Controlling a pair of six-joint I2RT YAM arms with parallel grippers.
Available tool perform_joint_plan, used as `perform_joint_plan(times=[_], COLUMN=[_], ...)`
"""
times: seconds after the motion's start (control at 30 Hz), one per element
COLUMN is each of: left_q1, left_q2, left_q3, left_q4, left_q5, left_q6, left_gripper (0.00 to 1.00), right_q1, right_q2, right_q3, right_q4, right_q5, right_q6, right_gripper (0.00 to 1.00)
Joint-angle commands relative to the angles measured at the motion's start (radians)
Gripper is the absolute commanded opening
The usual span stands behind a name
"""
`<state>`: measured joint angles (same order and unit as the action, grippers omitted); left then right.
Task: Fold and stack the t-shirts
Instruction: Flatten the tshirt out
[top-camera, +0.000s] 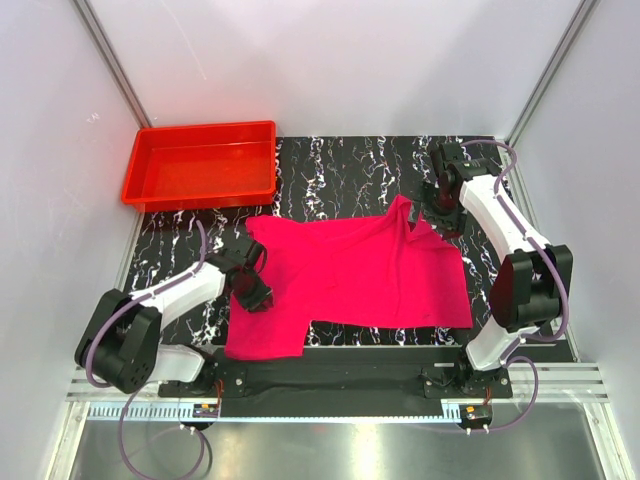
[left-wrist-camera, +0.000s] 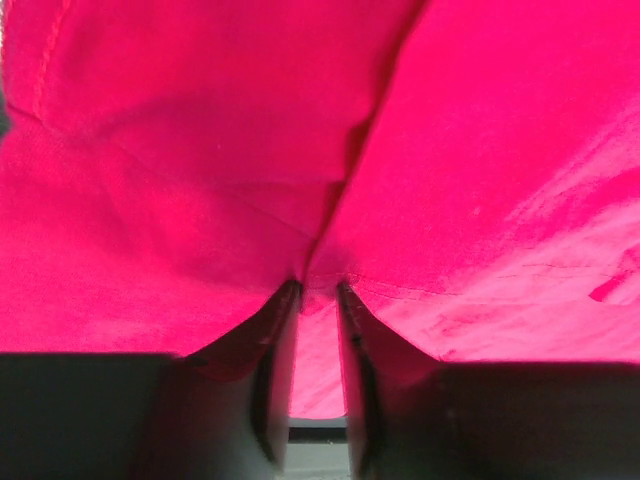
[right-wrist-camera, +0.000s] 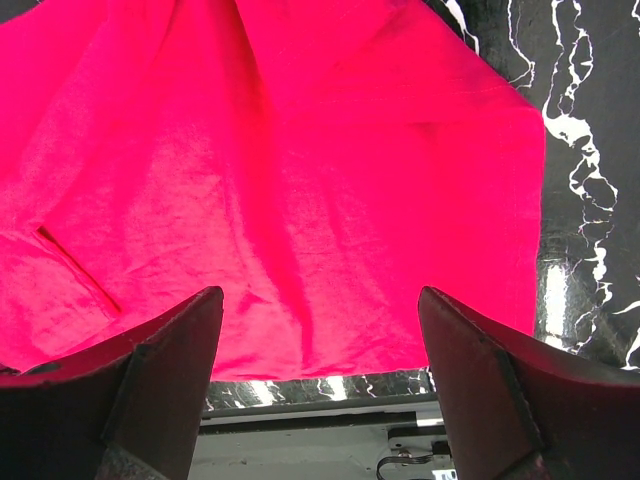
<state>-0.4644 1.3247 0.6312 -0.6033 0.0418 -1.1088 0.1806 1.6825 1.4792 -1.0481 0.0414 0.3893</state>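
The t-shirt (top-camera: 360, 270) lies on the table (top-camera: 350, 165), tray (top-camera: 200, 175) behind its left end.

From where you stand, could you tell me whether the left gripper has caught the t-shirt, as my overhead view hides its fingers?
Observer: Not yet. The left wrist view shows the left gripper nearly closed, with a ridge of the t-shirt between its fingertips but not yet pinched.
Operator: Thank you. And the right gripper?
Observer: Its wrist view shows the right gripper wide open, with nothing between its fingers.
Operator: Is there cloth beneath it?
Observer: Yes, the shirt lies spread below it, and the table shows past the cloth's edge.
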Motion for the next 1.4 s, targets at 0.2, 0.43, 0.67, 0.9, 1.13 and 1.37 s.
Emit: perform_joint_plan(times=[0.2, 0.43, 0.67, 0.9, 1.13, 1.37], left_q1=[-0.005, -0.006, -0.005, -0.006, -0.006, -0.006], left_q2=[-0.08, -0.214, -0.308, -0.274, -0.266, -0.254], left_q3=[0.065, 0.148, 0.291, 0.314, 0.317, 0.328], left_q4=[-0.039, -0.116, -0.177, -0.15, -0.159, -0.158], left_q5=[-0.14, -0.23, -0.344, -0.287, -0.28, -0.257], left_q6=[0.042, 0.116, 0.225, 0.251, 0.291, 0.313], left_gripper=[0.0, 0.0, 0.0, 0.0, 0.0, 0.0], right_q1=[-0.012, -0.039, -0.153, -0.217, -0.231, -0.234], right_q2=[-0.012, 0.069, 0.166, 0.21, 0.293, 0.333], right_q3=[-0.013, 0.016, 0.036, -0.013, -0.002, 0.013], right_q4=[0.014, 0.06, 0.144, 0.281, 0.321, 0.329], right_q5=[0.026, 0.002, -0.198, -0.25, -0.239, -0.23], right_q6=[0.026, 0.033, 0.077, 0.111, 0.062, 0.028], right_gripper=[0.75, 0.52, 0.66, 0.55, 0.4, 0.44])
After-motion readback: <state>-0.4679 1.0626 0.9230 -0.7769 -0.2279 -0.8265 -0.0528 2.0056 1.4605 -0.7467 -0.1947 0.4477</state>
